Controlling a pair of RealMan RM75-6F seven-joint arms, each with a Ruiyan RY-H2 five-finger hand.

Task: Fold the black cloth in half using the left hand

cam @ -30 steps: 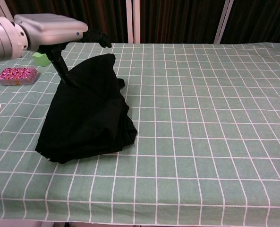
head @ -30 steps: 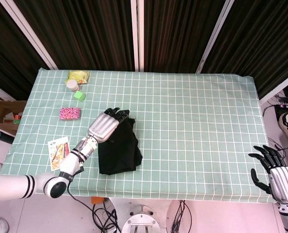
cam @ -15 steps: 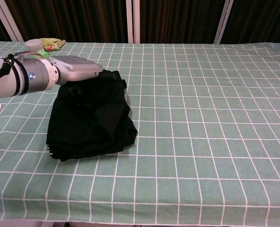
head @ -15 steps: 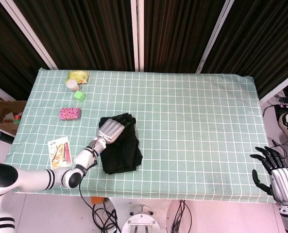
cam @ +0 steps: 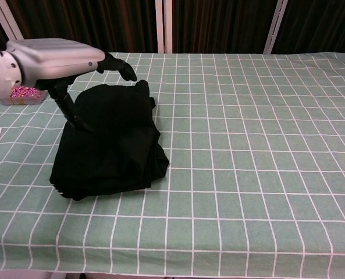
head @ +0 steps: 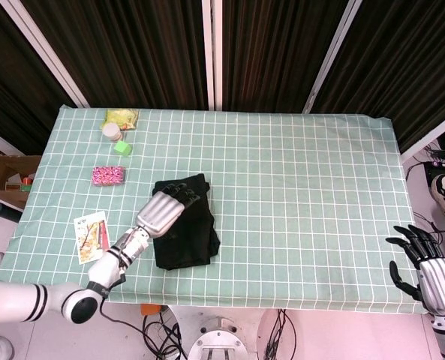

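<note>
The black cloth (head: 188, 234) lies bunched in a folded heap on the checked green tablecloth, left of centre; the chest view shows the black cloth (cam: 111, 145) with its near edge thick and rumpled. My left hand (head: 164, 210) hovers over the heap's left part, fingers stretched out flat toward the far side. In the chest view the left hand (cam: 59, 58) is above the cloth with its thumb pointing down at the fabric's left edge; nothing hangs from it. My right hand (head: 425, 271) is off the table's near right corner, fingers apart and empty.
A pink patterned box (head: 107, 175) lies left of the cloth, a picture card (head: 90, 227) near the front left edge. A green cube (head: 122, 148), a white jar (head: 111, 130) and a yellow-green packet (head: 121, 117) sit at the far left corner.
My left hand first lowered the raised cloth onto the heap, then rose off it. The cloth now lies flatter, no longer pulled up. The right hand stayed put.
</note>
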